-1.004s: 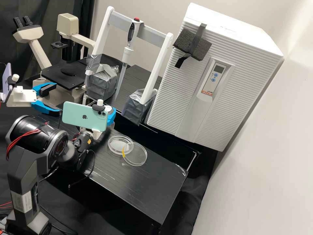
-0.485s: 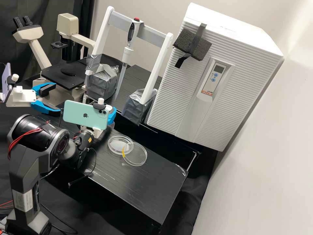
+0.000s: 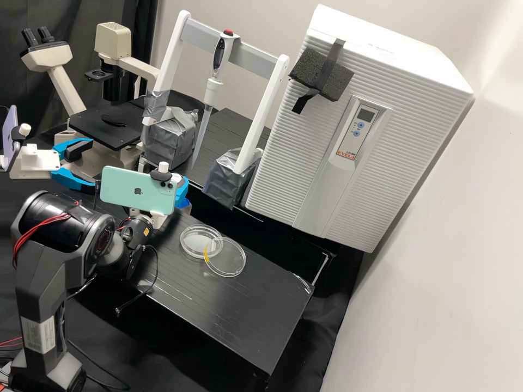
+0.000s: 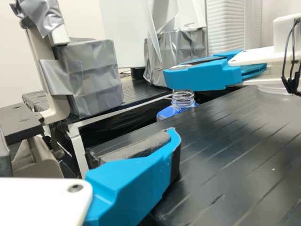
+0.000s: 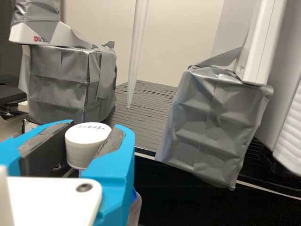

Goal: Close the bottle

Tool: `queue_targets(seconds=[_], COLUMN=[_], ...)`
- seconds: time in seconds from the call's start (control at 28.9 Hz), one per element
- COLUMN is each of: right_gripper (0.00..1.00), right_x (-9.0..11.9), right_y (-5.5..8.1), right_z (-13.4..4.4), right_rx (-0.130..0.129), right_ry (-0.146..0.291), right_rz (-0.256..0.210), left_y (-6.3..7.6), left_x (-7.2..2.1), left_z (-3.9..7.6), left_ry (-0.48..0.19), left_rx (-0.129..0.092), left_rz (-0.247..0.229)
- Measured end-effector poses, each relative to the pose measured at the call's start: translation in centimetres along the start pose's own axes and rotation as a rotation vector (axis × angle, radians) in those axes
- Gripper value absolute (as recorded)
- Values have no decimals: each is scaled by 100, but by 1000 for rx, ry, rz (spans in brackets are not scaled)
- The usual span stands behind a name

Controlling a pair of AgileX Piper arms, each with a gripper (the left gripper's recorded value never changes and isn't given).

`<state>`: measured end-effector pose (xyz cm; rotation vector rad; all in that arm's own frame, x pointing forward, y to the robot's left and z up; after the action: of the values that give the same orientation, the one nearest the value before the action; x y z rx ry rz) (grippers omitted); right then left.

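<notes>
The clear bottle (image 4: 182, 99) stands just behind the black bench with its threaded neck bare and blue showing at its shoulder. My right gripper (image 5: 84, 137) is shut on the white cap (image 5: 87, 141) and hangs just above that neck; the left wrist view shows it as blue fingers (image 4: 207, 77) over the bottle. In the high view this gripper (image 3: 182, 189) sits behind a mint phone (image 3: 136, 190) on its wrist. My left gripper (image 3: 72, 162) is at the far left, open and holding nothing, and one of its fingers (image 4: 136, 174) lies low over the bench, well short of the bottle.
Two clear Petri dishes (image 3: 212, 249) lie mid-bench. Behind are a pipette (image 3: 210, 92) hanging from a white stand with tape-wrapped feet (image 3: 170, 133), a large white ribbed appliance (image 3: 354, 125) and a microscope (image 3: 81, 81). The bench (image 3: 245, 316) drops off at its front.
My right gripper has shifted a little left and back with the cap. The left gripper has barely moved.
</notes>
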<state>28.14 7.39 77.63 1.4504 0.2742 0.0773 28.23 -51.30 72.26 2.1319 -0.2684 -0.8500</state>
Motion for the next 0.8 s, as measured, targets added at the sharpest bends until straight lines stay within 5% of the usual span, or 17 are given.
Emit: queue_targets(seconds=[0.8], right_gripper=[0], right_x=[18], right_y=[-60], right_z=[43], right_rx=[2], right_ry=[-12], right_rz=[-18], left_y=[0], left_x=[0], left_z=[0], left_ry=[0], left_rx=[0], left_rz=[0])
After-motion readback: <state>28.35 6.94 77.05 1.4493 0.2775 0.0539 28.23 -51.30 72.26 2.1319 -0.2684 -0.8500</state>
